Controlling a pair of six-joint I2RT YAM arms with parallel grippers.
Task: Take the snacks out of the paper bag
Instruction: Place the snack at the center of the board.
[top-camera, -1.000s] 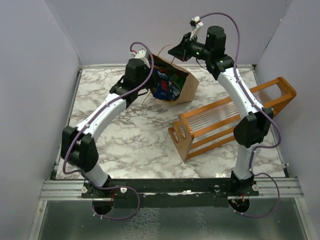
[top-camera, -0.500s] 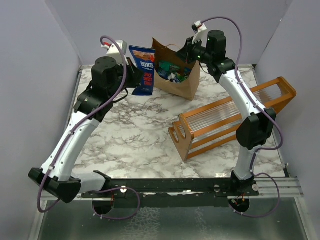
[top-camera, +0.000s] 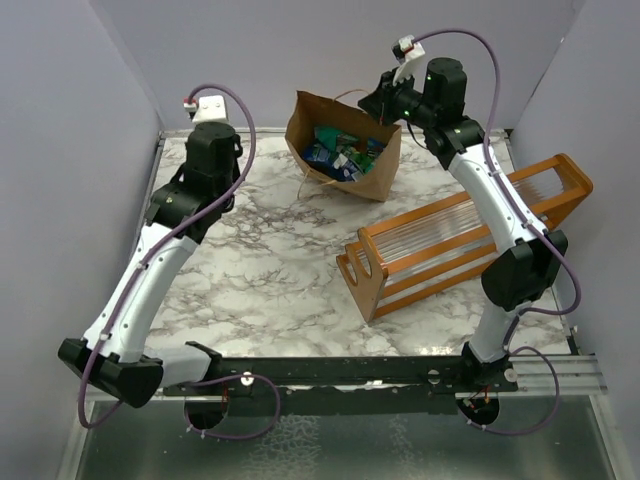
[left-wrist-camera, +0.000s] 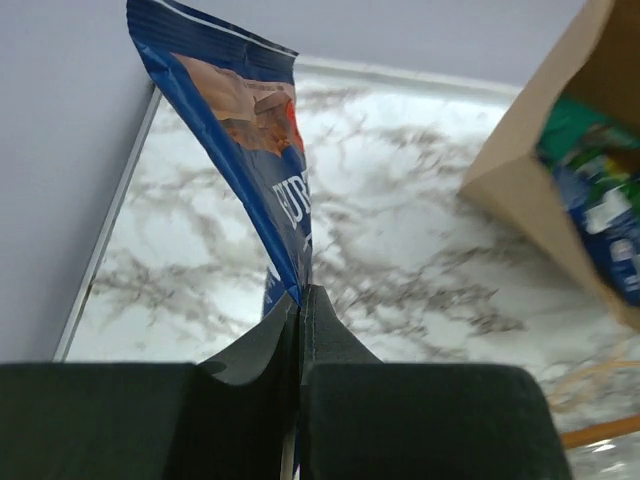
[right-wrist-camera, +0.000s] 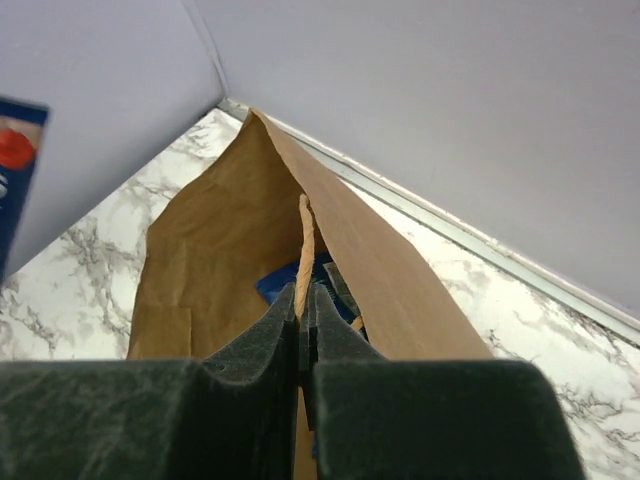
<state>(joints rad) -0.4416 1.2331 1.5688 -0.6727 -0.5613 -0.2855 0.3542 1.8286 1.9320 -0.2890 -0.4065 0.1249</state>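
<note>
Packet (left-wrist-camera: 255, 110) tight in left claw (left-wrist-camera: 300, 292)

An orange wooden rack (top-camera: 437, 243) with clear slats stands on the right half of the white, grey-veined marble tabletop (top-camera: 270, 270). It sits at a slant. Its rounded end panel, pierced by cut-outs, points toward the middle of the near edge, and its other end reaches close to the right edge. Pale lilac walls (top-camera: 330, 50) rise along the left, far and right edges. A ribbed aluminium rail (top-camera: 120, 378) runs along the near edge.
</note>
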